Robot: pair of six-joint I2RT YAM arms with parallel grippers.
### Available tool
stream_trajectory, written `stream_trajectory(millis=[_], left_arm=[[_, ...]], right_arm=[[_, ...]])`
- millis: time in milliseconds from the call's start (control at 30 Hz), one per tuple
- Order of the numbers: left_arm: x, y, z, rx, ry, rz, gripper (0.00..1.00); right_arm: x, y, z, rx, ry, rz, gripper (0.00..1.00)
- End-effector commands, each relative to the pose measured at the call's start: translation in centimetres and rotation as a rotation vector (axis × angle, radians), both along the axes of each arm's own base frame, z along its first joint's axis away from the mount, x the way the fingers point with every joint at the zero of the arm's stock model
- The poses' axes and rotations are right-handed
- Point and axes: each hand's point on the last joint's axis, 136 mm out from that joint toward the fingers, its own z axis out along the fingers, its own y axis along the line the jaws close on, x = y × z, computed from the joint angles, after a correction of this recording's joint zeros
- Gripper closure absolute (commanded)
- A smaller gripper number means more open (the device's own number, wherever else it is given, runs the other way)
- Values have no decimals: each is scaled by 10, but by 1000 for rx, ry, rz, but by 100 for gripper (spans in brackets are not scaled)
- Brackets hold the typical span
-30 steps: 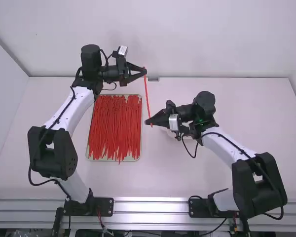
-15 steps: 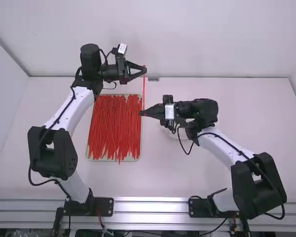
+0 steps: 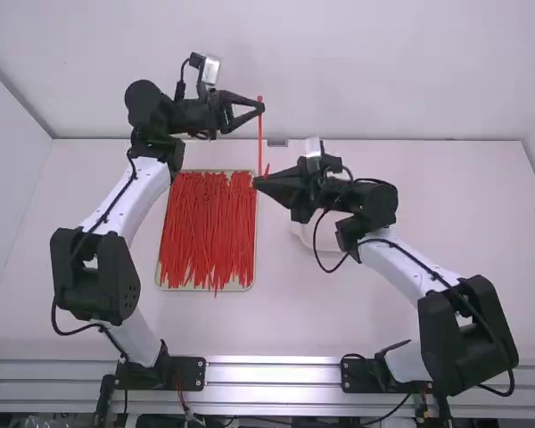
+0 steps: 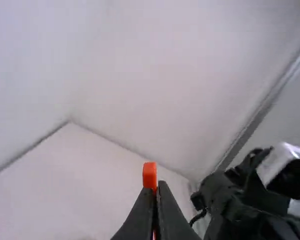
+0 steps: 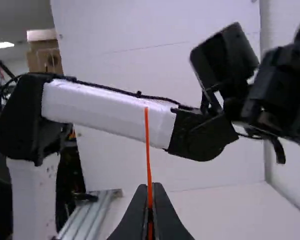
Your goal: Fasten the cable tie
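Note:
A single red cable tie [image 3: 261, 143] hangs upright in the air above the back edge of the tray. My left gripper [image 3: 259, 109] is shut on its top end; in the left wrist view the orange head [image 4: 149, 175] pokes out just past the closed fingertips [image 4: 153, 197]. My right gripper [image 3: 258, 182] is shut on the tie's lower end, right below the left one. In the right wrist view the thin red strand [image 5: 147, 150] rises straight from between the closed fingertips [image 5: 149, 200].
A beige tray [image 3: 250, 286] with dozens of red cable ties [image 3: 207, 230] lies on the white table, left of the middle. A small grey fitting [image 3: 277, 142] sits at the table's back edge. The table's right half is bare but for a white dish under my right arm.
Both grippers have risen with the tie held between them. The right gripper moved up, still under the left gripper, which tilted upward.

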Motion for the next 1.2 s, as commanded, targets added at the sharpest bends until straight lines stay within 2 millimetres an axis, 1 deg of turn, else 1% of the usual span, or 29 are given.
stream_trajectory(millis=[0,33,67,100,167,233,300,333,367,467,567,633,800,900,933,967,1033,1167], left_arm=[[-14,0,-4,41,-123,-60,98],[-19,0,-4,55,-170,-85,98],[-30,0,-5,83,-246,-131,98],[-32,0,-6,86,-254,-136,98],[-42,0,-6,112,-319,-176,98],[-43,0,-5,112,-334,-176,98],[-43,1,-5,112,-345,-175,98],[-44,0,-5,112,-364,-174,97],[-44,1,-5,113,-370,-173,98],[-43,0,-6,114,-416,-170,99],[-43,0,-6,114,-443,-168,99],[-43,1,-7,115,-476,-165,99],[-39,11,-19,124,-582,-130,99],[-43,15,-27,128,-638,-116,99],[-47,16,-31,129,-663,-114,99],[-47,16,-31,129,-663,-114,99],[-57,15,-36,129,-707,-113,99],[-59,16,-41,129,-705,-112,99]], right_arm=[[2,1,11,23,85,18,100],[4,1,13,33,137,21,100],[9,0,14,44,223,23,100],[9,-1,14,44,230,23,100],[16,1,11,45,339,26,100],[20,6,5,36,427,26,100],[20,9,2,29,454,33,100],[17,13,2,25,458,44,100],[15,14,2,25,459,51,100],[12,20,4,36,531,75,100],[8,24,4,36,556,93,100],[7,24,4,32,577,105,100],[8,23,1,18,617,114,100],[13,25,-7,3,656,97,100],[16,28,-12,-6,671,80,100],[16,28,-12,-6,671,80,100],[19,34,-17,-11,684,58,100],[21,35,-16,3,676,39,100]])
